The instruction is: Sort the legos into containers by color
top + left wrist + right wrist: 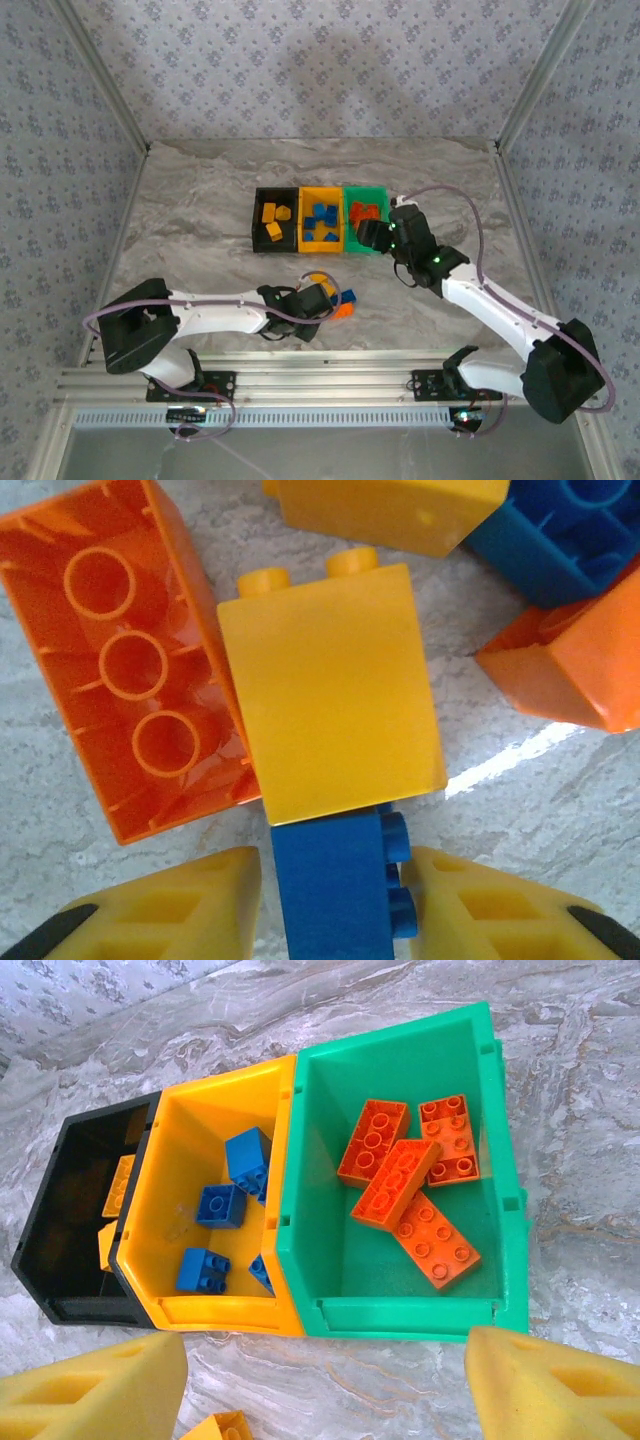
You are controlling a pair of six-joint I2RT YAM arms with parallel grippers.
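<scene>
One blue brick lying on table between left gripper fingers, long axis pointing away from wrist; fingers hugging both sides, clamp unclear. Right gripper hovering wide apart, empty, before green bin.

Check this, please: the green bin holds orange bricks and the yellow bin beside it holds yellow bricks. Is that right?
No. In the right wrist view the yellow bin holds blue bricks, not yellow ones; the green bin does hold orange bricks.
</scene>
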